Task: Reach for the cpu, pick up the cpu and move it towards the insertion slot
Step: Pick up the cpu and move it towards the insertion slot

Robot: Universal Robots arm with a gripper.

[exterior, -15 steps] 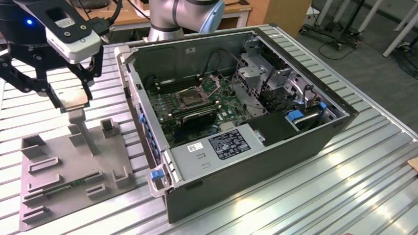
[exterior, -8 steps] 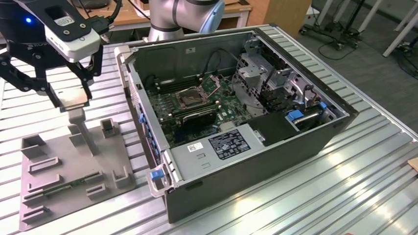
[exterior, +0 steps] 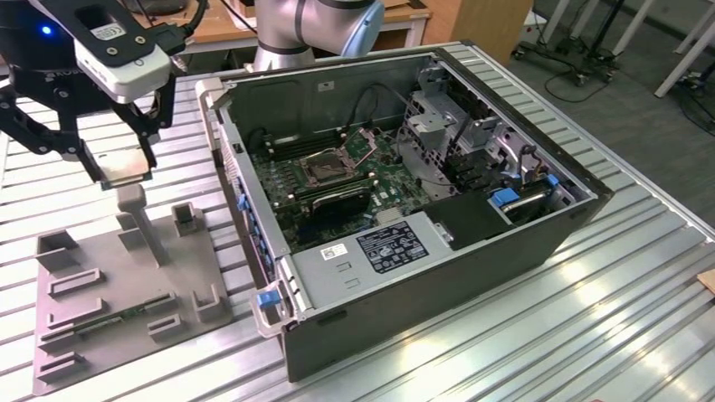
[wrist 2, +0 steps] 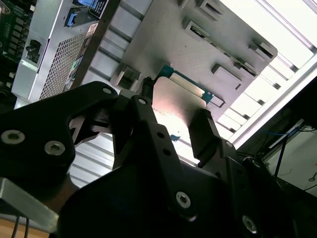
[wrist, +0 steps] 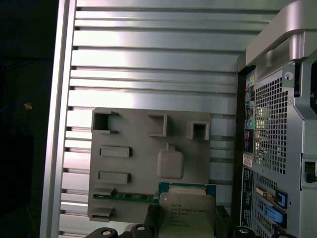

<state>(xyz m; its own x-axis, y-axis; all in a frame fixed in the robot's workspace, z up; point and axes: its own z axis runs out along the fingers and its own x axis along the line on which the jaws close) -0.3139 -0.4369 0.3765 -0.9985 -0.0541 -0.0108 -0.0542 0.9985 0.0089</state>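
Observation:
My gripper (exterior: 126,172) is shut on the cpu (exterior: 126,166), a thin square chip with a pale metallic face, and holds it in the air above the grey plastic fixture (exterior: 123,285) on the exterior view's left. In both wrist views the cpu (wrist: 187,210) (wrist 2: 173,106) sits between the black fingers (wrist 2: 205,134), its green edge showing. The insertion slot (exterior: 326,167), a shiny metal frame with a dark centre, lies on the green board inside the open computer case, off to the exterior view's right of the gripper.
The open computer case (exterior: 447,276) stands on the ribbed metal table (exterior: 581,335), its wall between the gripper and the socket. An upright post rises from the fixture just under the held chip. Cables and drive brackets (exterior: 447,134) crowd the case's far side.

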